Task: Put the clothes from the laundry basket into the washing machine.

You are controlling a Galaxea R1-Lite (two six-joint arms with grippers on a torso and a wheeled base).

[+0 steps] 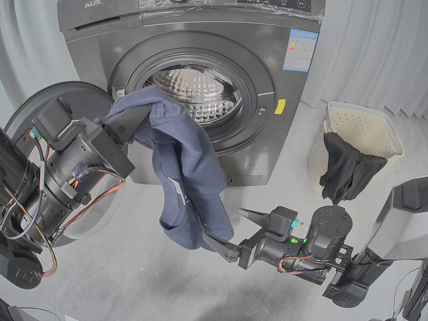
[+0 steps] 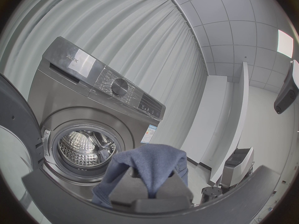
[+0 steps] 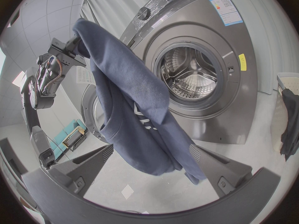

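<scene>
The washing machine (image 1: 267, 134) stands with its door (image 1: 76, 99) swung open to the left. The laundry basket (image 1: 383, 130) sits on the floor to its right, with a black garment (image 1: 347, 170) draped over the rim. The left gripper (image 1: 149, 112) pinches a blue shirt (image 1: 187, 157) before the drum opening. The right gripper (image 1: 221, 223) is spread, with the shirt's lower hem between its fingers.

— Left arm?
— Raised, left gripper (image 1: 147, 112) pinched shut on a blue garment (image 1: 187, 157).
— And the right?
— Held low, wrist level; right gripper (image 1: 223, 224) with fingers (image 3: 90, 164) spread wide either side of the hanging hem.
</scene>
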